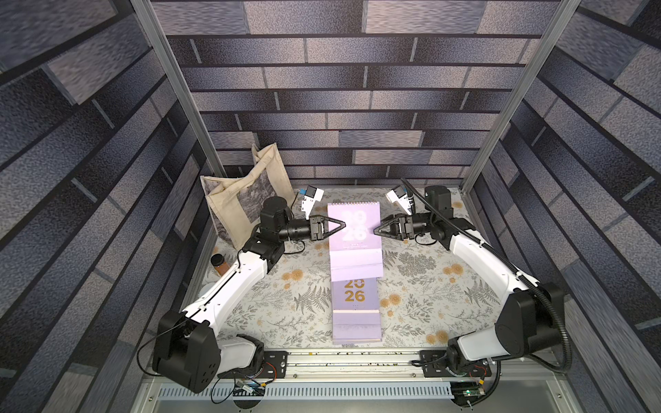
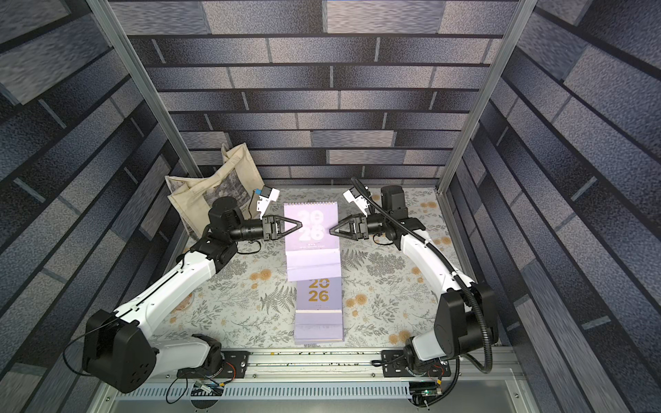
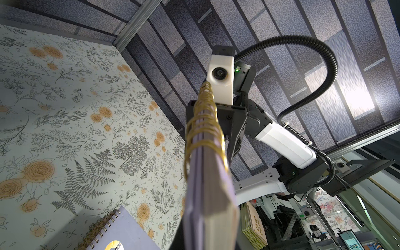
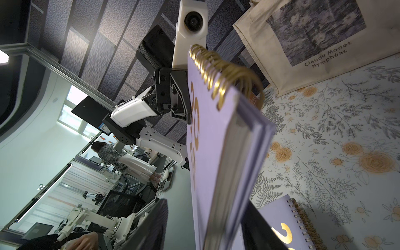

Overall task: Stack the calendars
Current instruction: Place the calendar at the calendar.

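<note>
You've got L jaws clamped on the raised calendar (image 1: 354,229). R jaws sit astride its opposite edge, not gripping yet. Long axis runs front-back, same as the calendar pile (image 1: 356,314) on the desk (image 1: 429,286), just frontward + partly under it. Next, prob: bring it frontward.

open mat (image 1: 429,286) either side of calendar stack (image 1: 356,321); lifted calendar (image 1: 356,257) above; tote bag (image 1: 243,203), jar (image 1: 219,264) at left edge

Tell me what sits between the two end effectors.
The raised lavender calendar lies there, with the tips of the left end effector and the right end effector each over one of its side edges. Both top views show it.
</note>
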Controlling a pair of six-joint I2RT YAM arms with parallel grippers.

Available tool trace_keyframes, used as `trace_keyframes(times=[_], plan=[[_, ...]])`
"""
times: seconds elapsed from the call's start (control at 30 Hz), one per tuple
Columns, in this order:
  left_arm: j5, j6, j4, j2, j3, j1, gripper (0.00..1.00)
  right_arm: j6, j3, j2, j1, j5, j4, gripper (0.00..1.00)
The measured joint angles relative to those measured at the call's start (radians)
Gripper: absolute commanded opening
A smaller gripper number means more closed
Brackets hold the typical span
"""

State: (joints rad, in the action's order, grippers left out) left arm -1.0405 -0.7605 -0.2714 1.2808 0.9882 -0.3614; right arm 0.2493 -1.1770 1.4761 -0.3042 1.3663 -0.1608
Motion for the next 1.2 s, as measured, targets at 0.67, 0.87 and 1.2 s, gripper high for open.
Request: trace_keyframes(times=[0.67,0.87,1.2], plan=[[0.012,0.045,0.063,0.050,0.011,0.080,0.85,0.076,0.122,-0.010,-0.032,-0.084,0.084,0.00],[0.063,0.116,0.215,0.047,0.019,0.217,0.88,0.137,0.250,-0.020,-0.040,-0.148,0.086,0.00],[0.077,0.159,0.308,-0.006,0.016,0.254,0.88,0.212,0.454,-0.122,-0.085,-0.224,0.083,0.00]])
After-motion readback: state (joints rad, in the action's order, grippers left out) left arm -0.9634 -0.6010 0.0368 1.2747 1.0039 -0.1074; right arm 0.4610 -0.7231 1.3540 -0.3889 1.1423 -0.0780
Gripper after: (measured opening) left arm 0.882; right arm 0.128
